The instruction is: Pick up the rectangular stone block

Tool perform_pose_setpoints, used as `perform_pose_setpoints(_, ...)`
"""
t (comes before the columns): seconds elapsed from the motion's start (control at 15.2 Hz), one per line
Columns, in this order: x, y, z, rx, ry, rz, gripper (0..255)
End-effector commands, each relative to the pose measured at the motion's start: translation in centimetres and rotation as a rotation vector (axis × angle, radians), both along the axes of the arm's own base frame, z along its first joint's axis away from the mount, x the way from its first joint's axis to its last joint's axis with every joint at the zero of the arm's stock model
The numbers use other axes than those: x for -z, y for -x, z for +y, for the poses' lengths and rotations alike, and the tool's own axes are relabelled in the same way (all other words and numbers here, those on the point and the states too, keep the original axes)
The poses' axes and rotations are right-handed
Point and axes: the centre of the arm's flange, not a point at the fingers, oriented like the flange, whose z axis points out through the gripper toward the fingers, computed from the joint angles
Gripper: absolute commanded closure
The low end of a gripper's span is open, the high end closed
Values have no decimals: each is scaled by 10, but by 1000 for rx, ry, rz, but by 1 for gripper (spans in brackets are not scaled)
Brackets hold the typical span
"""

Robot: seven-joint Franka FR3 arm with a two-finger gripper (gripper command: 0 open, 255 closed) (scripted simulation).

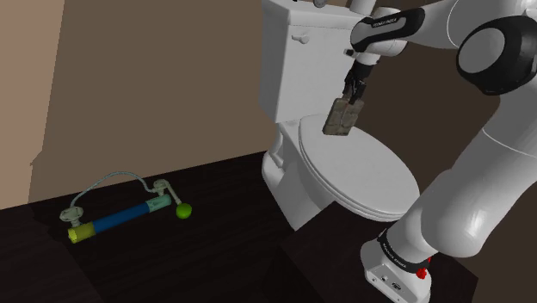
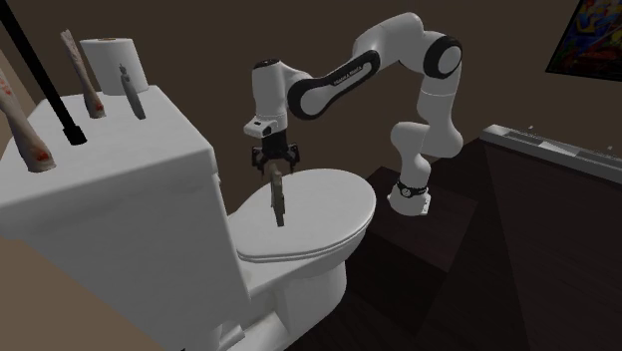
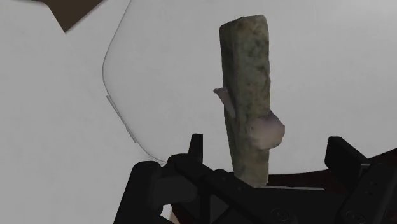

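Gripper (image 1: pixel 352 102) open over stone block (image 1: pixel 341 120), standing on toilet lid (image 1: pixel 366 181).

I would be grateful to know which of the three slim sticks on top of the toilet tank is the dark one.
The black rod, leaning between the two pale, red-marked sticks.

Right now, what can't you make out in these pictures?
Stone block: in the wrist view its near end is hidden behind the end effector's black body.
Stick-like items on the toilet tank: second exterior view, cut off by the top edge.
Wall picture: same view, cut off by the corner.
Blue-and-yellow gadget on the floor: shoulder view, too small to identify.
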Motion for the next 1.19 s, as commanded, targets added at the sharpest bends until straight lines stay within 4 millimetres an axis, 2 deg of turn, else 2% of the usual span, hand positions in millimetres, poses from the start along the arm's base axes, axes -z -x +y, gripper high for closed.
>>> perform_pose_setpoints(0.0, 9, -4, -3, -13, 0, -2, 0)
perform_pose_setpoints(0.33, 39, -4, -3, -13, 0, -2, 0)
perform_pose_setpoints(0.46, 39, -4, -3, -13, 0, -2, 0)
perform_pose_setpoints(0.53, 39, -4, -3, -13, 0, -2, 255)
perform_pose_setpoints(1.12, 39, -4, -3, -13, 0, -2, 255)
